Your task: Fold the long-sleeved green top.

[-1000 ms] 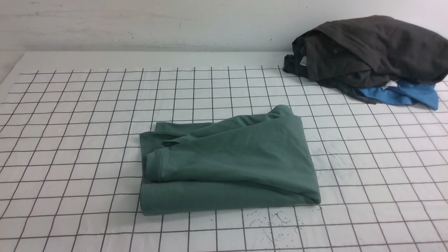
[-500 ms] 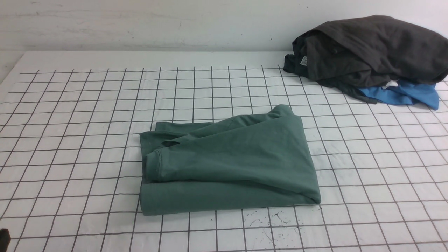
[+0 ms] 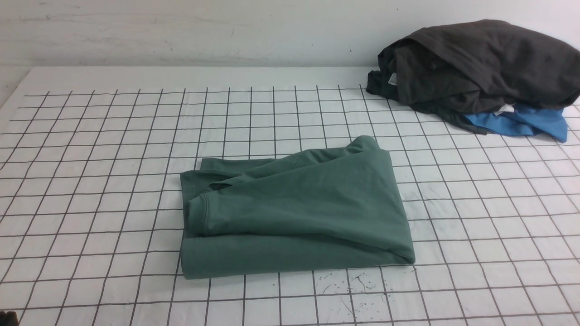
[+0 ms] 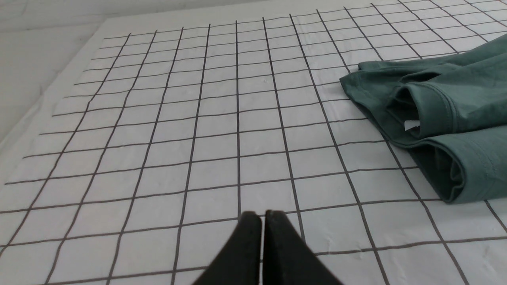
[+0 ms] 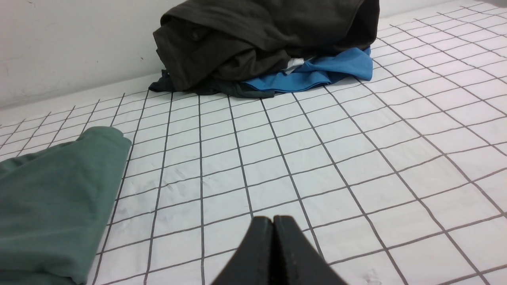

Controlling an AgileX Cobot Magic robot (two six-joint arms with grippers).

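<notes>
Almost nothing has moved: only a small dark bit slid lower at the table's [image 3: 90, 113] near left corner. The green long-sleeved top [image 3: 294, 208] lies folded mid-table. It looks soft, light and floppy; I would grab a thick folded edge. One green top, one dark grey garment [image 3: 476, 63] and one blue garment [image 3: 525, 123] at the far right corner. Both the left gripper [image 4: 262, 215] and the right gripper [image 5: 273, 221] have jaws pressed together, holding nothing.
</notes>
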